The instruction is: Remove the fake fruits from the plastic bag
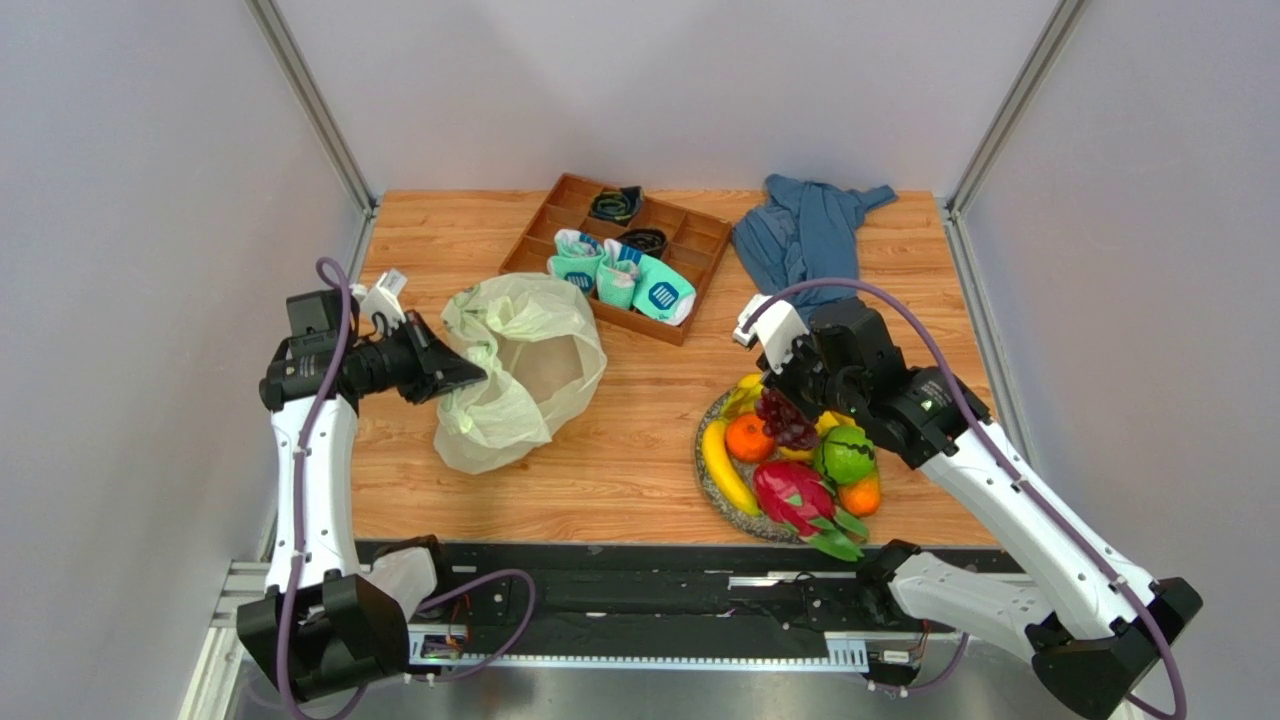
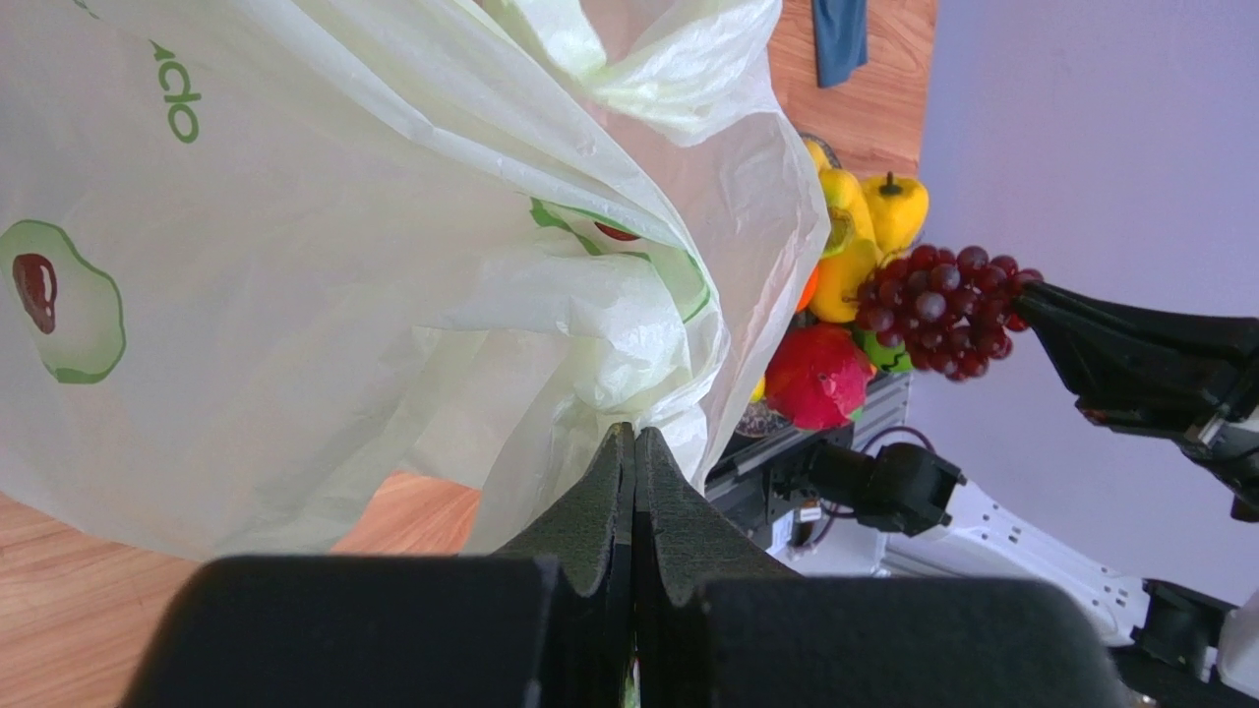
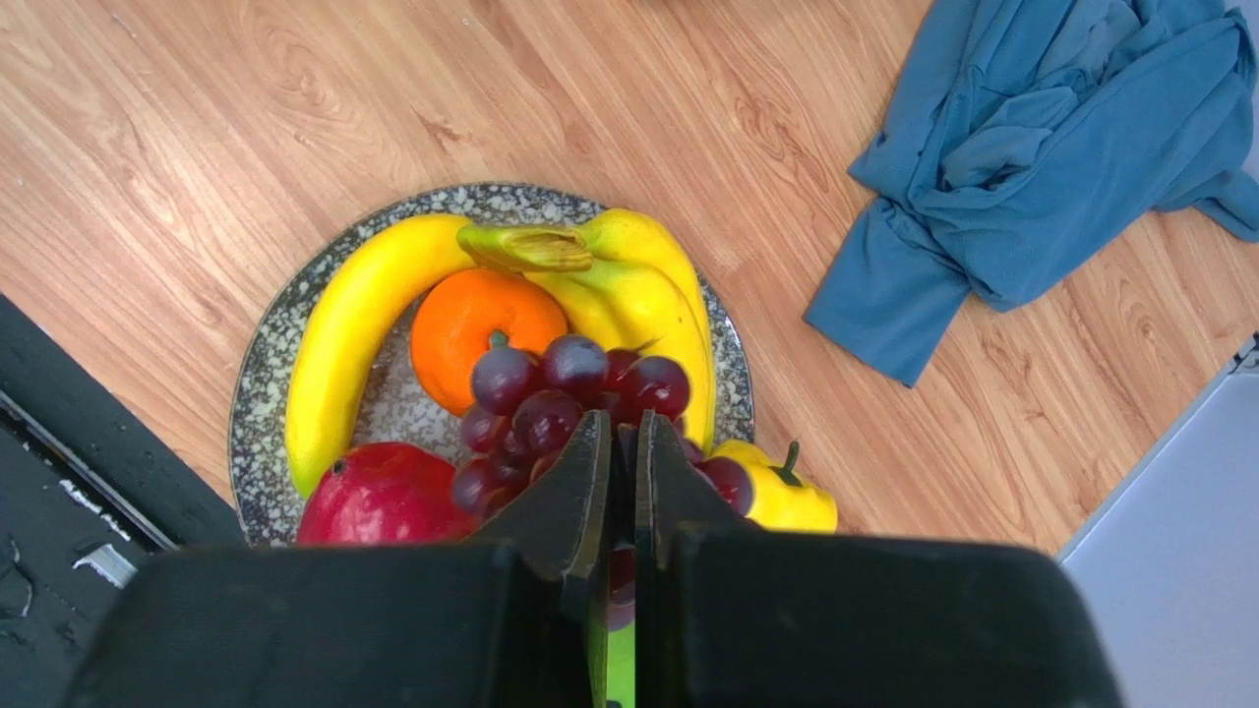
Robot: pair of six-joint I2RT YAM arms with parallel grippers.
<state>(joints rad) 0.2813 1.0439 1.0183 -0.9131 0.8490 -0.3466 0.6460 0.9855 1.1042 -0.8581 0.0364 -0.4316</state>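
While over plate (image 3: 495, 201), grapes (image 3: 550, 387) in right gripper (image 3: 621, 431).

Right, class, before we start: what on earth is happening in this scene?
The left hand is shut on a fold of the plastic bag, whose bulk slumps on the table. The right hand holds the purple grapes over a speckled plate that already carries bananas, an orange and a dragon fruit.

Thin translucent crinkled plastic bag (image 1: 519, 375), glossy plastic grapes (image 3: 569, 369), speckled plate (image 3: 259, 428), matt wood-grain table (image 1: 631, 435), soft blue cloth (image 1: 804, 240).
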